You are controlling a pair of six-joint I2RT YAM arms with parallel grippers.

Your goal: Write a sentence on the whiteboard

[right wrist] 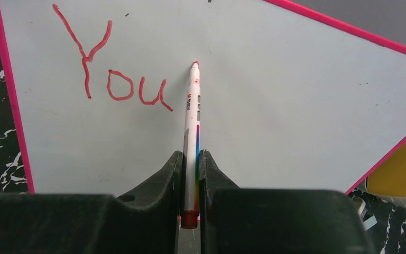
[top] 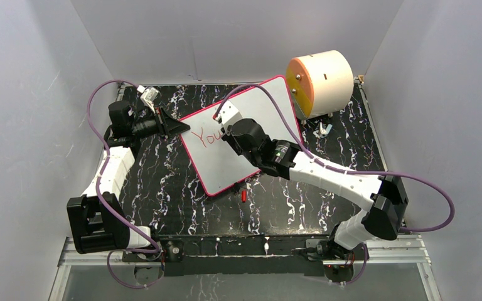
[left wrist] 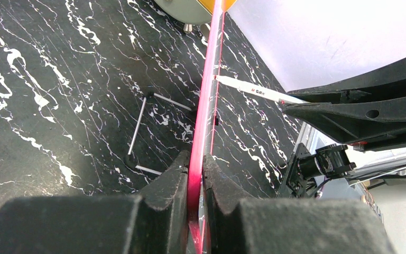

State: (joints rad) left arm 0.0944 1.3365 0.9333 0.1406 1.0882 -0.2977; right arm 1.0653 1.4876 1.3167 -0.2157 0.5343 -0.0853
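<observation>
My right gripper (right wrist: 190,159) is clamped narrow on a white marker (right wrist: 193,116), the barrel running straight out between the two black fingers with its red butt end showing at the back of the jaws. The red tip meets the face of the whiteboard (right wrist: 296,95), just right of and a little above the last letter. The sentence (right wrist: 113,79) reads "You" in red at the upper left of the board as the right wrist sees it, and the rest of the white face is bare. My left gripper (left wrist: 195,164) is pinched shut on the board's pink frame at its left edge (from that wrist I see the board edge-on, a thin pink line between the fingers). In the top view the board sits mid-table, turned at an angle, with both arms reaching in from either side. Behind its far right corner stands a cream cylinder (top: 323,81) with an orange face. A small red cap (top: 243,195) lies on the black marbled table (top: 182,207), just off the board's near edge.
</observation>
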